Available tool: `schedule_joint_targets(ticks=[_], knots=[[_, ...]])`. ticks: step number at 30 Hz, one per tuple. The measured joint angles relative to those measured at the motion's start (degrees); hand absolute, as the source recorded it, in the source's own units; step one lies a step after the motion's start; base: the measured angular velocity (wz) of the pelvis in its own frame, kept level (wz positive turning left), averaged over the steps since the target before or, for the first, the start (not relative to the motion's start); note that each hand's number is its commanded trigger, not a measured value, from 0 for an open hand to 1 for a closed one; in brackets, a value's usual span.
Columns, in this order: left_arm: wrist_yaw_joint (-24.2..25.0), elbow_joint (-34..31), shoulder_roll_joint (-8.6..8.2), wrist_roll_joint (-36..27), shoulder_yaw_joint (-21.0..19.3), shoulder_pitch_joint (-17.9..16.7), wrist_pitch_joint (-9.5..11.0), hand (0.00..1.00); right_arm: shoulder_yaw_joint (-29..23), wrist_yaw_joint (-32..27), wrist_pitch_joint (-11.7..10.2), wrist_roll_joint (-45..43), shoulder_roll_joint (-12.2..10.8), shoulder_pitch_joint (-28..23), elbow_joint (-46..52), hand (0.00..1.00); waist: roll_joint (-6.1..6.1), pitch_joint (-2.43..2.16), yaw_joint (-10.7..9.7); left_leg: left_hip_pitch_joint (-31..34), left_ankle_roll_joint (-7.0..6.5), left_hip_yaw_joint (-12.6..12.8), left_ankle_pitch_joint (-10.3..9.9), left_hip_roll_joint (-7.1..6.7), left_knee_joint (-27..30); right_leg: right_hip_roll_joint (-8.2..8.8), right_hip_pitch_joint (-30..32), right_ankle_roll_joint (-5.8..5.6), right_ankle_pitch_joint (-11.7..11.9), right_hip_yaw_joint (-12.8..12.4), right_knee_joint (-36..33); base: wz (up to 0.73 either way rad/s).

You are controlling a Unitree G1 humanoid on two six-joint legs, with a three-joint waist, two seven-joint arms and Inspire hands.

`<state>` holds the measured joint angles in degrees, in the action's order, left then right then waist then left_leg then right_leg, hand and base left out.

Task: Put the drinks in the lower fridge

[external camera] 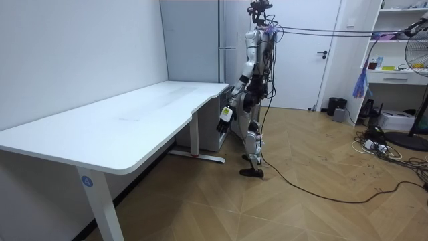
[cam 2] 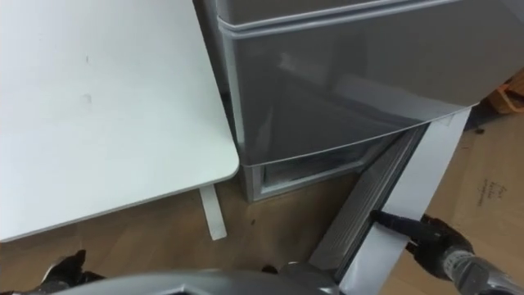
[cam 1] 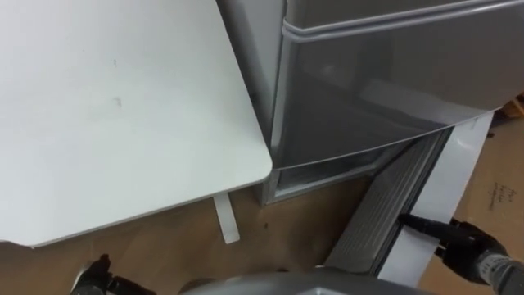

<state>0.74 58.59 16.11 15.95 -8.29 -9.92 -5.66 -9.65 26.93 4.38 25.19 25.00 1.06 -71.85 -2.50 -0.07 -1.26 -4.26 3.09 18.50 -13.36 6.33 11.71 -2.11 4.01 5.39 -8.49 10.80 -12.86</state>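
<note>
At fridge [cam 1: 368, 90], R hand [cam 1: 468, 244] on lower door [cam 1: 442, 192]

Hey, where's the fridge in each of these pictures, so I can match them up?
Left eye view: fridge fills the upper right, its lower door swung open at lower right.
Right eye view: upper centre and right.
Room view: tall grey box at the table's far end, beside the robot.
Shared landmark: the white table's rounded corner beside the fridge.

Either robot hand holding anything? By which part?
Nothing gripped. Right robot hand touches the inner edge of the lower fridge door with a straight finger; left robot hand hangs empty.
</note>
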Motion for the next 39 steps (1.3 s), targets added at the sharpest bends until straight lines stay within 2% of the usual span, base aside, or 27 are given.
schedule_joint_targets(ticks=[6,9,13,17,19,20,21,22,24,28,32,37,39], knots=[[-0.06,1.16,0.01,-0.21,3.09,0.01,1.16,0.00,1.78,-0.27,-0.96,-0.27,-2.37,-0.18,1.02,0.00,-0.96,0.28,0.00,-0.12,0.09,-0.58,0.06,0.01,-0.08,-0.36,0.21,0.08,0.00,-0.91,0.06,-0.08],[-0.12,1.20,-0.17,-0.22,4.66,0.25,2.02,0.00,3.34,-0.73,-0.98,0.06,-2.73,-0.39,2.05,0.00,-1.29,0.24,0.05,0.01,0.10,-0.60,0.06,-0.02,-0.08,-0.42,0.42,0.12,0.08,-1.19,0.14,-0.06],[-0.14,1.20,-0.30,-0.13,5.35,0.22,2.12,0.00,3.98,-1.80,-1.40,0.43,-3.30,-2.45,5.21,0.00,-1.38,0.18,0.17,-0.08,0.10,-0.61,0.06,-0.02,-0.10,-0.59,0.59,0.19,0.17,-1.75,0.10,-0.09],[-1.37,1.48,-0.57,-0.05,5.56,-0.87,2.13,0.00,4.30,-3.01,-2.23,0.45,-4.55,-3.83,7.92,0.00,-1.30,0.04,0.51,-0.53,0.10,-1.55,0.05,0.04,-0.14,-1.32,0.80,0.43,0.48,-3.65,0.12,-0.26],[-2.26,1.41,-1.05,-0.06,5.73,-1.92,2.14,0.00,4.55,-4.29,-2.52,0.42,-5.31,-4.89,9.98,0.00,-1.38,-0.06,2.04,-1.55,0.07,-1.68,0.03,0.04,0.04,-1.98,0.62,0.58,0.74,-6.18,-0.05,-0.61],[-2.62,1.42,-1.61,-0.06,5.68,-2.62,2.14,0.00,5.33,-5.02,-2.53,0.06,-5.64,-5.13,11.11,0.00,-1.22,-0.14,2.91,-2.24,0.05,-3.47,0.01,-0.10,0.18,-2.43,-0.02,0.74,0.91,-7.91,-0.10,-0.76],[-2.59,1.57,-2.08,-0.04,5.67,-3.32,2.18,0.00,5.79,-5.53,-2.60,-0.52,-6.01,-5.14,11.93,0.00,-1.06,-0.09,2.98,-2.40,-0.08,-6.32,-0.16,-0.28,0.50,-2.79,-0.31,0.76,0.96,-9.20,-0.17,-0.66],[-2.58,1.59,-2.27,-0.02,5.67,-3.29,2.18,0.00,5.95,-5.63,-2.89,-0.56,-6.27,-5.11,12.03,0.00,-1.01,-0.07,3.05,-2.37,-0.18,-7.43,-0.35,-0.33,0.78,-2.99,-0.32,0.77,1.02,-9.77,-0.20,-0.44],[-2.52,2.20,-3.11,0.09,5.57,-3.35,2.20,0.00,6.02,-6.26,-3.97,-0.57,-7.35,-4.91,11.97,0.00,-0.95,-0.06,3.10,-2.47,-0.30,-9.08,-0.54,-0.63,0.88,-3.50,-0.23,0.55,1.22,-11.95,-0.28,-0.30],[-2.51,2.91,-3.92,0.58,5.87,-3.05,2.17,0.00,6.19,-7.48,-4.63,-0.59,-8.76,-4.07,11.97,0.00,-0.83,0.09,2.77,-3.25,-0.36,-11.16,-0.58,-1.22,-0.37,-3.45,0.52,0.10,1.25,-12.35,-1.02,-0.17],[-2.56,2.88,-3.95,0.33,6.72,-0.78,2.16,0.00,6.90,-9.40,-5.20,0.06,-10.34,-3.80,14.58,0.00,-1.15,-0.02,2.19,-1.32,-0.62,-10.58,-1.02,-1.82,-0.29,-3.27,3.50,-0.85,1.85,-13.62,-1.88,-0.11],[-2.40,3.38,-3.97,-0.46,5.14,1.87,2.37,0.00,7.50,-10.25,-5.08,0.26,-12.01,-4.07,19.07,0.00,-0.75,-0.08,2.26,-0.22,-1.26,-6.20,-1.36,-2.11,-0.51,-3.09,5.32,-1.71,4.19,-14.04,-0.55,-0.23],[-2.94,3.38,-3.93,-1.92,5.00,3.11,3.18,0.00,8.61,-10.14,-4.80,0.06,-12.65,-4.12,21.04,0.00,-0.73,-0.22,2.37,0.14,-1.68,-3.56,-1.55,-2.24,-1.13,-3.59,6.04,-2.29,5.36,-15.42,0.58,-0.27]])
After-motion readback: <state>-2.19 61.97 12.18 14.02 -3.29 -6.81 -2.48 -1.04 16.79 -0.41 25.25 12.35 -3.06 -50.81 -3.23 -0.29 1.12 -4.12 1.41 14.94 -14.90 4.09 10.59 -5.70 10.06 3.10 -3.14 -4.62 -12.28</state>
